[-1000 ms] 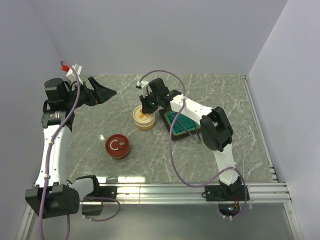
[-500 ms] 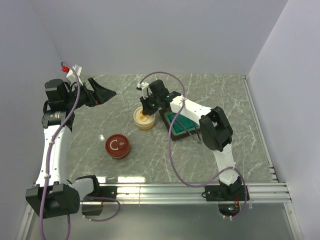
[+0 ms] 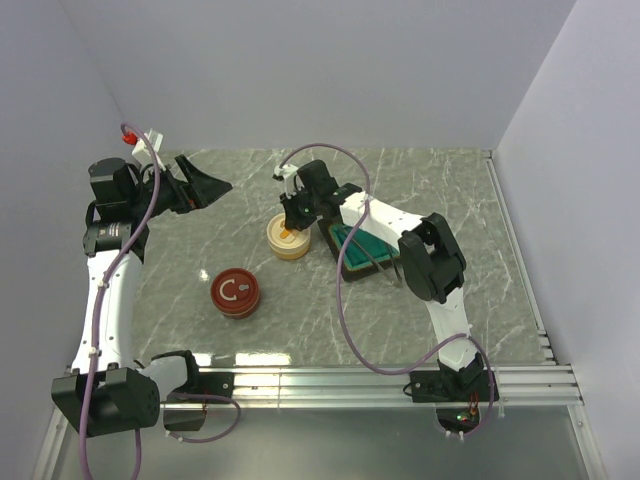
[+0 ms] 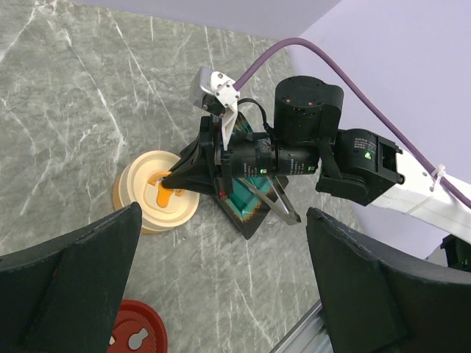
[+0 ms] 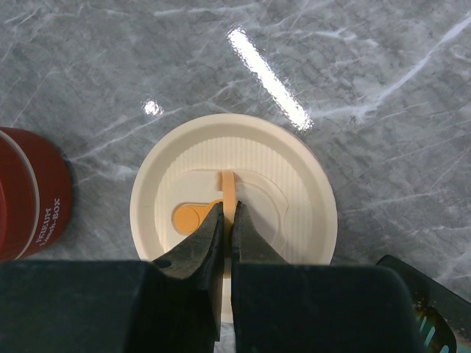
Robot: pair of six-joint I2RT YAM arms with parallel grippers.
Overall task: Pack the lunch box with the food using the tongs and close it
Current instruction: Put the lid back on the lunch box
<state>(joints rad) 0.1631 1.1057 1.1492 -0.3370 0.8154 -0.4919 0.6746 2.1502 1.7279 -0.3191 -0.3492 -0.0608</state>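
Lunch box [image 3: 287, 239], cream and round with a ribbed lid, is sitting near mid-tabletop [image 3: 450, 200]. Right tool [image 5: 227, 219] is reaching down over it from 3 o'clock, fingers clenched on the thin orange tab [image 5: 229, 190] at the lid's centre. Teal tray [image 3: 352, 262] is lying just beside the box at 3 o'clock; the tongs [image 4: 271, 202] are resting aslant across it, untouched. Red round container [image 3: 235, 293] is standing apart at 7 o'clock of the box, lid on. Left tool [image 3: 212, 187] is hanging above the tabletop at 10 o'clock, fingers spread wide, gripping nothing.
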